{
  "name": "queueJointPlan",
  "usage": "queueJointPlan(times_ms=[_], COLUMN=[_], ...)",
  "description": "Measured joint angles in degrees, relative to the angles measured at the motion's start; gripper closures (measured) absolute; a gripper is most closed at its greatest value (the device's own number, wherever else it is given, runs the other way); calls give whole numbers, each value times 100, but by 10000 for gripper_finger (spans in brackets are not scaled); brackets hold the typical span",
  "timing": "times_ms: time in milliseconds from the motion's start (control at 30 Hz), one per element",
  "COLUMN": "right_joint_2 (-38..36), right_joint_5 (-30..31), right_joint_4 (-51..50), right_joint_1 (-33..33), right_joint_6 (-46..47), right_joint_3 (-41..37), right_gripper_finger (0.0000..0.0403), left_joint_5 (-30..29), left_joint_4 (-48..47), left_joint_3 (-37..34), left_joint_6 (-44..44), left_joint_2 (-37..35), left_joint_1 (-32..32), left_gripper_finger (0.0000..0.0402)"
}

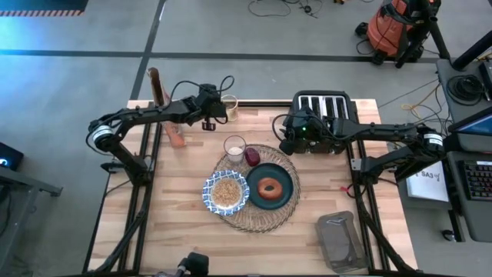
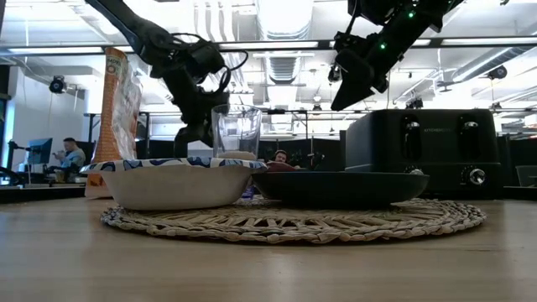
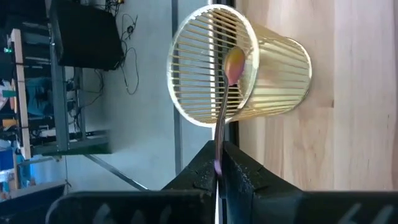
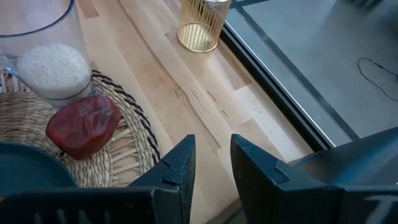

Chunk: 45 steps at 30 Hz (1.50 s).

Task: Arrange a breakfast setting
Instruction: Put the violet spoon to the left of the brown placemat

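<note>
On the round woven placemat (image 1: 257, 215) stand a dark teal plate (image 1: 286, 185) with a browned bagel (image 1: 269, 188), a patterned bowl (image 1: 226, 192) of cereal, a clear glass (image 1: 234, 146) and a red fruit (image 1: 252, 157). At the far edge stands a gold wire cup (image 1: 228, 104), upright on the table. My left gripper (image 1: 209, 121) is beside it, shut on a spoon (image 3: 225, 93) whose bowl end is in the cup's mouth. My right gripper (image 4: 211, 165) hangs open and empty by the toaster, above the table beyond the fruit. My left gripper pinches the spoon's handle (image 3: 217, 149) between its two fingers, which lie along it. It comes slanting down from the table's left toward the cup. The spoon's bowl end (image 3: 234, 62) sits inside the wire cup's mouth; whether it touches the cup I cannot tell.
A black four-slot toaster (image 1: 330, 111) stands at the far right under my right arm. A cereal bag (image 1: 157, 86) stands at the far left, an orange thing (image 1: 177, 137) near it. A grey object (image 1: 340, 240) lies near right. People sit in the room behind.
</note>
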Motion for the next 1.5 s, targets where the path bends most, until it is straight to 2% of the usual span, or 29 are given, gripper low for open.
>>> queueJointPlan(times_ms=[133,367,567,1200,1500], right_joint_2=[0,0,1,0,-2], right_joint_5=[0,0,1,0,0], right_joint_4=[0,-67,-248,-163,-179], right_joint_1=[1,1,1,4,4], right_joint_6=[1,55,185,454,546], right_joint_3=[0,0,0,-363,-374], right_gripper_finger=[312,312,312,312,312], left_joint_5=[30,916,1171,1170,1449], left_joint_4=[-424,-1368,-1871,-1542,-1500], left_joint_3=[334,1097,1469,1052,836], left_joint_6=[-206,-699,-804,-1097,-1340], left_joint_2=[-14,-20,-22,-20,-20], left_joint_1=[0,2,2,9,13], left_gripper_finger=[401,401,401,401,401])
